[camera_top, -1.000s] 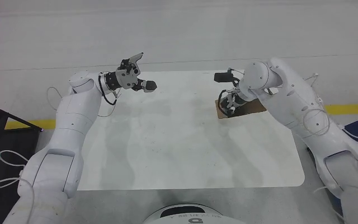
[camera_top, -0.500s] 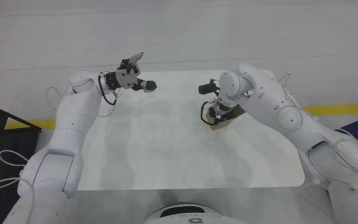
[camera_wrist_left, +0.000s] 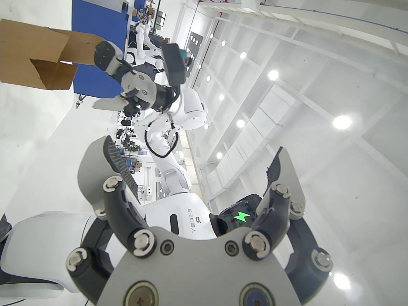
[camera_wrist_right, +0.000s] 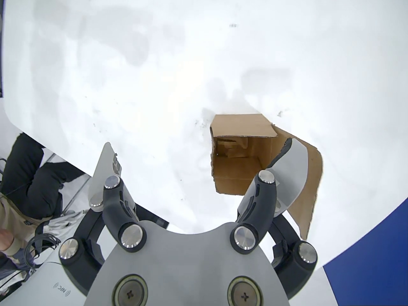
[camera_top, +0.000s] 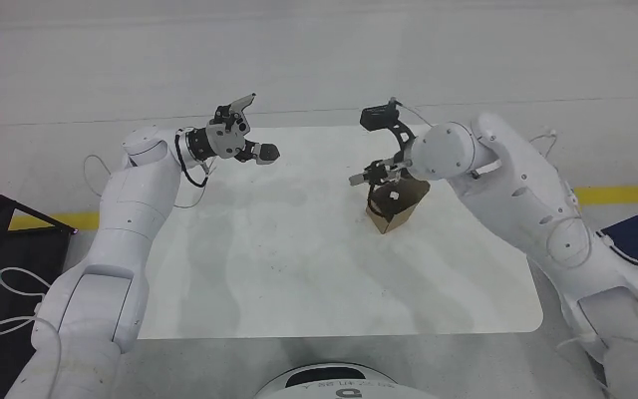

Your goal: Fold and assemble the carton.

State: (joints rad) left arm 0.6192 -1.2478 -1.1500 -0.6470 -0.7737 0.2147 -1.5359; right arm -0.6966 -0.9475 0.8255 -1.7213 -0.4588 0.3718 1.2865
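The brown carton (camera_top: 394, 206) stands on the white table (camera_top: 299, 269), right of centre, opened into a box shape. In the right wrist view the carton (camera_wrist_right: 237, 157) shows its open mouth and one long flap spread out to the side. My right gripper (camera_top: 382, 176) hovers just above it, open, and one finger (camera_wrist_right: 291, 173) overlaps that flap. The left wrist view shows the carton (camera_wrist_left: 32, 55) with the right gripper (camera_wrist_left: 127, 87) at its edge. My left gripper (camera_top: 237, 108) is held up at the far left edge of the table, open and empty, with its fingers (camera_wrist_left: 111, 157) pointing away from the table.
Bare table surface stretches left of and in front of the carton. The table's rounded edge (camera_wrist_right: 41, 135) runs near the right gripper, and floor with a yellow line (camera_top: 608, 195) lies beyond the right side.
The carton moved slightly left and toward the front with the right gripper, and from lying flat to standing as a box. The right gripper now sits higher. The left arm stayed still.
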